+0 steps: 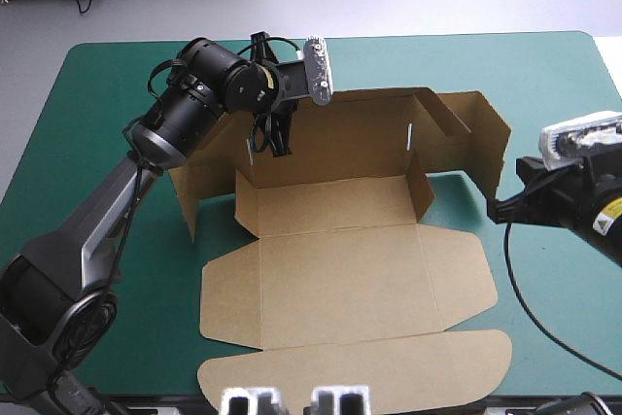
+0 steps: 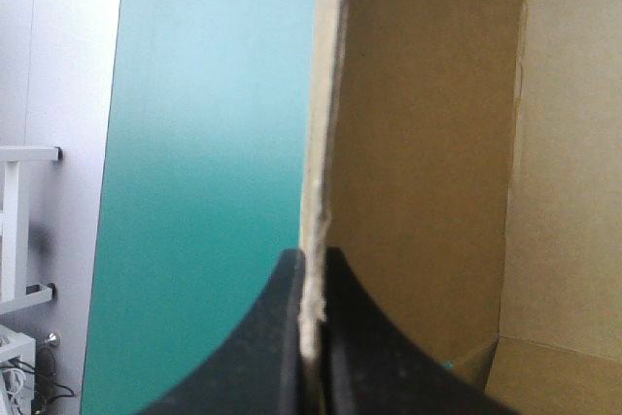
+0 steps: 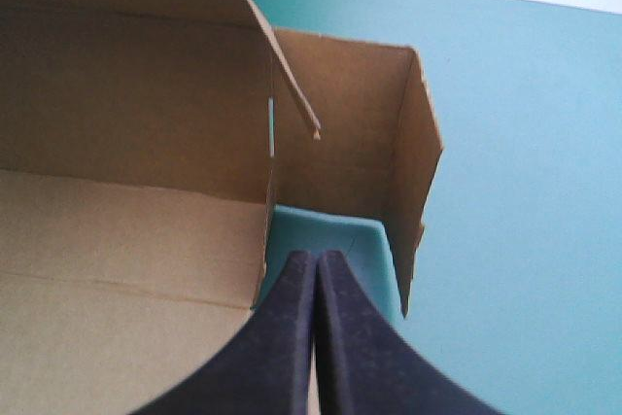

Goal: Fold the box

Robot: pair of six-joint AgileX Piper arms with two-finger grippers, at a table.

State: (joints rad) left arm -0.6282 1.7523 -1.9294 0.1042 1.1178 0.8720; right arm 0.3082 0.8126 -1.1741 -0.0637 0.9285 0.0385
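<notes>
Left gripper (image 1: 269,135), reaching in from the table's left, is clamped on the box (image 1: 360,269). In its wrist view the gripper (image 2: 311,261) has its black fingers (image 2: 262,347) pinching the raw, pale, slightly frayed edge of an upright wall, all but meeting on it. On the outer side of that wall lies bare teal-green cover (image 1: 97,94), smooth and matte.

The box sits at the table's middle. It is plain brown board with crisp score lines. The back wall is up, and a wing stands angled at each end. The lid lies flat toward the near edge, with a side flap at each end and a long round-cornered tongue at the table's near edge. A narrow slit shows near the back wall's right end.

At the right, the right gripper (image 1: 500,206) has its fingers pressed into one pointed arch, holding nothing. Its tip (image 3: 316,258) lies over a patch of cover between the tray's right wall and the standing right wing, which rises close beside it.
</notes>
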